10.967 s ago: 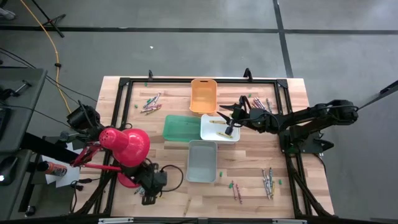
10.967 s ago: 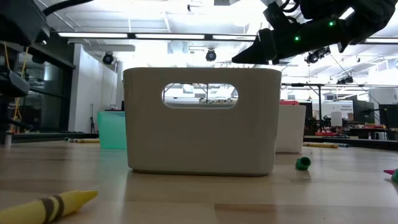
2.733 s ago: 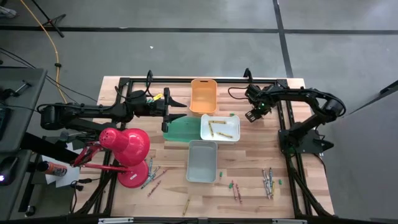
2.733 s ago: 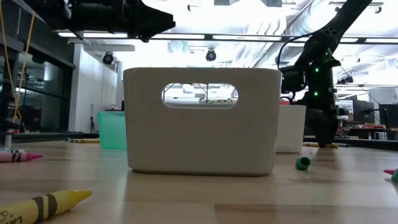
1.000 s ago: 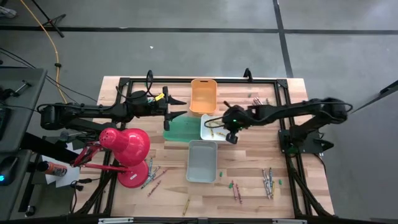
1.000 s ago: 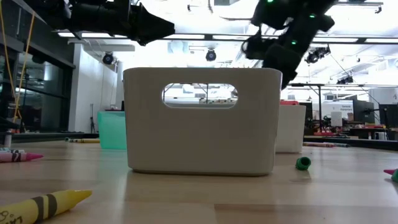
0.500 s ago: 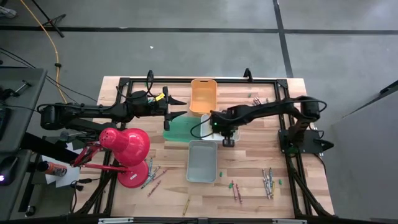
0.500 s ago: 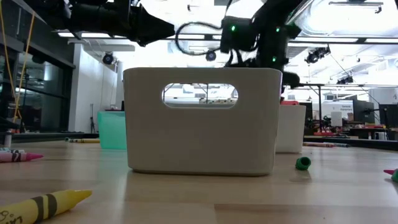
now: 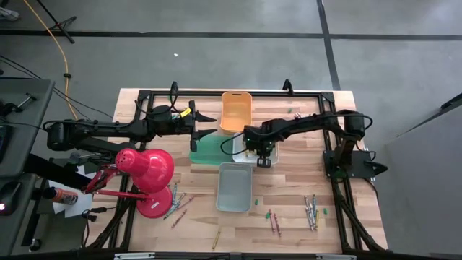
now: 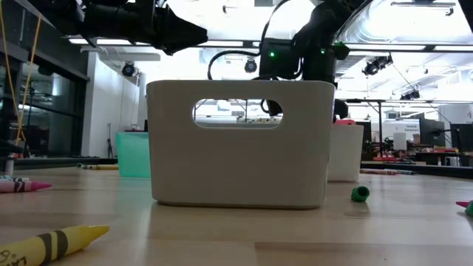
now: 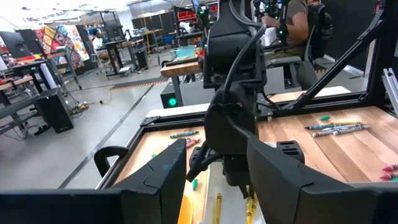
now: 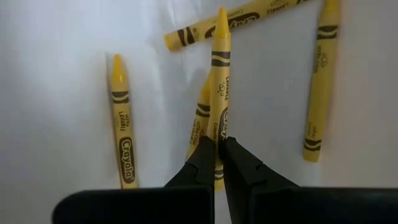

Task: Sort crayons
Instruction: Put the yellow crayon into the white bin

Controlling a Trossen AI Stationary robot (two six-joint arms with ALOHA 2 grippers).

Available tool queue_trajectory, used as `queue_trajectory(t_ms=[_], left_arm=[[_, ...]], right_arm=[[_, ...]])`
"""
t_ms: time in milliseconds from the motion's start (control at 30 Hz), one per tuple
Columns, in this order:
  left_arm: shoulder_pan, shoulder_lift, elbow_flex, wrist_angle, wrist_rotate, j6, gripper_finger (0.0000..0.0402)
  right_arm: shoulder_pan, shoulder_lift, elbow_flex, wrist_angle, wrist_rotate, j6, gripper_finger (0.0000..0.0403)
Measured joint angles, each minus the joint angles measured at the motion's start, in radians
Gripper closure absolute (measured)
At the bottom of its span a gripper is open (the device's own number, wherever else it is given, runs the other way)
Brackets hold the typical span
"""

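Left to right: the left gripper [image 9: 206, 125] waits with fingers spread and empty beside the green plastic bin [image 9: 209, 149]. The right gripper [image 12: 217, 151], clamped on a yellow wax crayon [image 12: 219, 68], hangs inside the white plastic bin [image 9: 271, 157] over loose yellow crayons [image 12: 122, 132]. Step in hand: depositing. The next move likely calls for parting the fingers, then lifting clear.

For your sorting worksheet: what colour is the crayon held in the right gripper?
Yellow. The crayon in the right gripper shows best in the right wrist view.
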Motion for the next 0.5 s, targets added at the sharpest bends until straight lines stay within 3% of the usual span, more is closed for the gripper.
queue_trajectory(t_ms=[500], left_arm=[[0.0, 0.0, 0.0, 0.0, 0.0, 0.0, 0.0243]], right_arm=[[-0.003, 0.006, 0.0, 0.002, -0.012, 0.016, 0.0336]])
